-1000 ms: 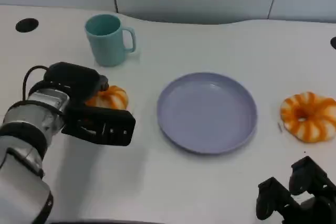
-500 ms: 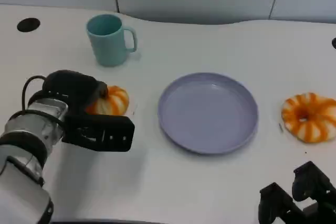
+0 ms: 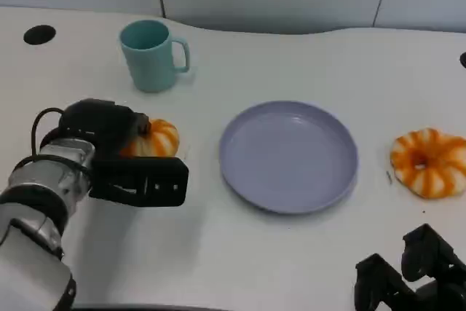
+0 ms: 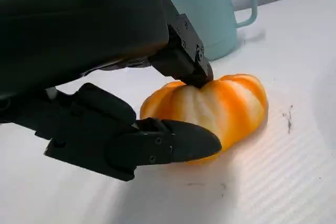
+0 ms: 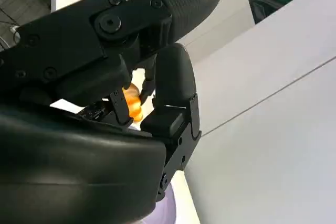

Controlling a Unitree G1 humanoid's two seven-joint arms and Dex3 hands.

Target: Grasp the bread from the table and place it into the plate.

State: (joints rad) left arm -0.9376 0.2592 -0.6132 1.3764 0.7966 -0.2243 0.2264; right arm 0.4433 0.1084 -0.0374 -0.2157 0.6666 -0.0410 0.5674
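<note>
The white surface [image 3: 291,267] carries a lavender plate [image 3: 288,156] at centre; the left hand [image 3: 124,158] is open around the orange-striped bread [image 3: 154,138] left of it, fingers [image 4: 181,59] touching; the right hand [image 3: 408,282] sits curled on nothing; a teal mug [image 3: 151,54] stands behind.

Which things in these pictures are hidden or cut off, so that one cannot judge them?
- Bread: in the head view its near side is hidden by the left hand.
- Right hand: cut off by the lower edge of the head view.
- Plate: a sliver in the right wrist view, behind that hand.
</note>
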